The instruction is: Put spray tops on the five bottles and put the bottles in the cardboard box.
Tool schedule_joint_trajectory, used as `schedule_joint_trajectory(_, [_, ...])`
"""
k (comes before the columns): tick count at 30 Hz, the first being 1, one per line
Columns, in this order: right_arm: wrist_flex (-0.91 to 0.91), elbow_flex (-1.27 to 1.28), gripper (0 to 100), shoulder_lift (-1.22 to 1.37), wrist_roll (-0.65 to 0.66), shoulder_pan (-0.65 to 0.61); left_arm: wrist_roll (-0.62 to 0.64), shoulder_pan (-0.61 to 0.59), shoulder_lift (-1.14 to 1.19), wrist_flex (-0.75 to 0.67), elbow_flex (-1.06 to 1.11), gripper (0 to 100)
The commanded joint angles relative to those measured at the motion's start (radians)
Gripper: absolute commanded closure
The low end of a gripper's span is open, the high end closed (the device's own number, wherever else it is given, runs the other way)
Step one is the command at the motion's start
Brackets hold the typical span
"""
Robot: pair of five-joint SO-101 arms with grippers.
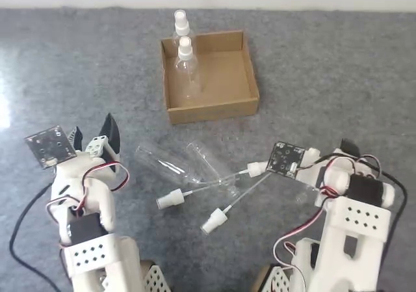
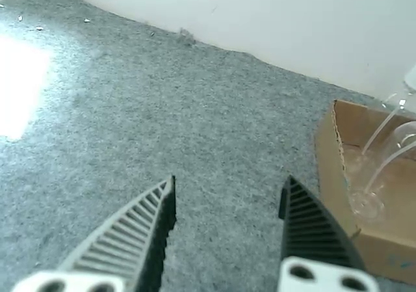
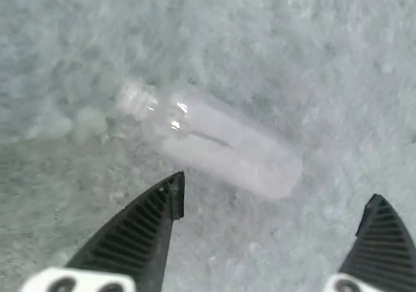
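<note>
On grey carpet, two capped bottles stand in the cardboard box, uncapped bottles and loose spray tops lie between the arms, the left gripper gapes over bare carpet, and the right gripper gapes above one lying bottle.

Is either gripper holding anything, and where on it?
Nothing is held. The left gripper is open over carpet; the right gripper is open above a capless bottle lying flat.

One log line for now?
left gripper open | right gripper open over uncapped clear plastic bottle | two capped bottles at brown cardboard box
</note>
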Motion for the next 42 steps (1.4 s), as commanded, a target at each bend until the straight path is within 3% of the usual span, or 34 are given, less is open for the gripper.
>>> schedule_joint_trajectory(1, [0.008,0.012,62.3,-0.022,0.02,-0.047,-0.009,-0.002,0.003,-0.043,-0.008,76])
schedule_joint_trajectory(15, [-0.012,0.112,62.5,-0.022,0.084,-0.091,-0.009,-0.003,0.003,-0.066,0.005,76])
schedule_joint_trajectory(34, [-0.344,0.385,62.7,-0.021,0.08,-0.091,-0.009,-0.002,0.003,-0.066,0.005,76])
schedule_joint_trajectory(42, [-0.533,0.443,62.7,-0.022,-0.138,-0.097,-0.009,-0.002,0.003,-0.066,0.005,76])
